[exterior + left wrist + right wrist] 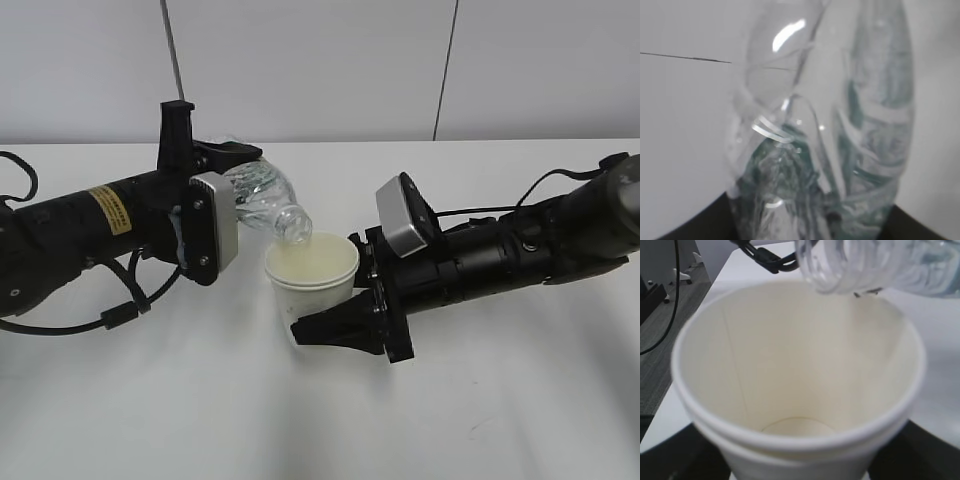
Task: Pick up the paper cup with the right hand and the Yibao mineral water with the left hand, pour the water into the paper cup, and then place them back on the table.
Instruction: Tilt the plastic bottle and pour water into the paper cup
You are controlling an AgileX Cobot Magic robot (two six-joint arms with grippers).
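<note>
My left gripper (215, 160), on the yellow-stickered arm, is shut on the Yibao mineral water bottle (262, 198), which is tilted with its open neck down over the paper cup (311, 277). In the left wrist view the clear ribbed bottle (830, 130) with green label fills the frame. My right gripper (340, 318) is shut on the cup's side and holds it upright. In the right wrist view the cup (800, 390) is seen from above, its inside pale and showing the bottom, with the bottle neck (840, 267) over its far rim.
The white table (300, 420) stretches around both arms. Black cables lie at the left edge (120, 310) and trail behind the right arm (545, 185). A pale wall stands behind the table.
</note>
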